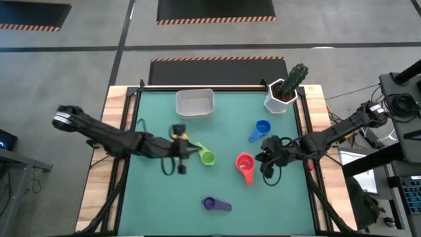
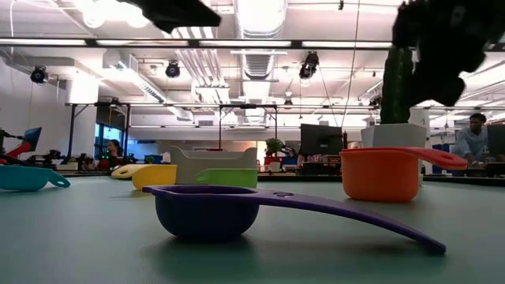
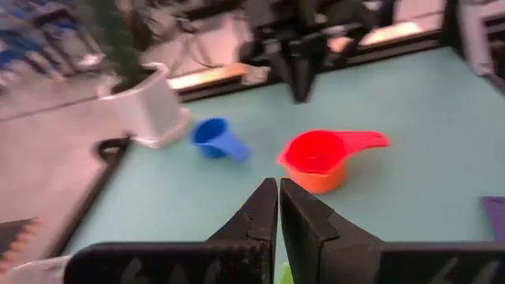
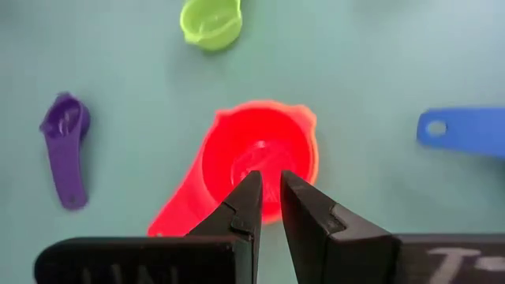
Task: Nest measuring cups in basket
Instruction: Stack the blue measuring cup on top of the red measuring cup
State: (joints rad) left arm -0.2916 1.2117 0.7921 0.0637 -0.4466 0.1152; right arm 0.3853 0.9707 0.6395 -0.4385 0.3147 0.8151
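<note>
Now, with the right gripper (image 4: 267, 207) nearly clenched and empty above the red cup (image 1: 245, 163) near the table's right edge, part the fingers, straddle its rim squarely, then carry it to the basket (image 1: 195, 103) by the far edge; left gripper (image 3: 278, 207) is moving, pinched, high above mid-table.

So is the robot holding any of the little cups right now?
The left gripper is shut and empty, well above the table. The right gripper hangs over the red cup, fingers nearly together, holding nothing.
</note>
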